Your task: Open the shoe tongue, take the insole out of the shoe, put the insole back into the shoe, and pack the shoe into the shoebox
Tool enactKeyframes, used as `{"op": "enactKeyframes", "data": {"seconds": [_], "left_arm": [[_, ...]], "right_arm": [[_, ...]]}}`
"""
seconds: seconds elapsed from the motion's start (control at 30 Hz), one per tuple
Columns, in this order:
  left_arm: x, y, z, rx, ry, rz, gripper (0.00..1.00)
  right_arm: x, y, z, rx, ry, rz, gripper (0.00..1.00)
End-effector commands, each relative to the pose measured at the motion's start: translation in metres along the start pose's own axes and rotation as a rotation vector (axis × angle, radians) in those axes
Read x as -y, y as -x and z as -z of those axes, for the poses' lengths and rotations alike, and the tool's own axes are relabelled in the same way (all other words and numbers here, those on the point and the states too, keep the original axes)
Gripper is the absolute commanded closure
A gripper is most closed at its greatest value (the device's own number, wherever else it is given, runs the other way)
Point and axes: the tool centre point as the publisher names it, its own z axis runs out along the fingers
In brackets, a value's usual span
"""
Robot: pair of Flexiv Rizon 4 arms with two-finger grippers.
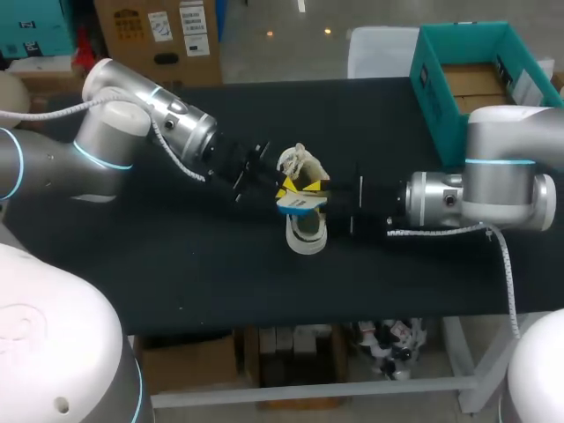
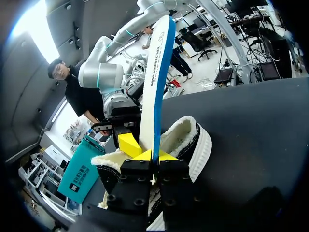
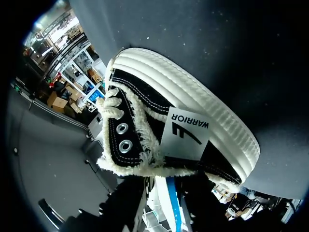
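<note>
Holding the insole (image 2: 155,82) clamped upright in the left gripper (image 2: 154,155), over the shoe (image 1: 307,231) at table (image 1: 176,264) centre. Right gripper (image 1: 324,198) at the shoe's 3 o'clock side, hold impossible to tell. Shoebox (image 1: 438,97) at 2 o'clock, on the far edge. Tabletop stretching wide toward 6 and 9 o'clock.

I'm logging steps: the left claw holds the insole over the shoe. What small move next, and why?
Probably tip the insole down toward the opening of the shoe: the left claw pinches its lower end, and it stands upright, nearly all outside the shoe.
</note>
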Motion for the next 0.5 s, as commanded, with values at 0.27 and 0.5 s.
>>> {"op": "enactKeyframes", "data": {"seconds": [0.27,0.5], "left_arm": [[-0.004,0.000,-0.003,0.014,-0.004,0.002,1.00],[-0.003,0.001,-0.002,0.017,0.000,0.000,1.00]], "right_arm": [[0.028,0.003,0.016,-0.012,0.028,0.035,0.00],[0.034,0.003,0.020,-0.025,0.017,0.048,0.13]]}}
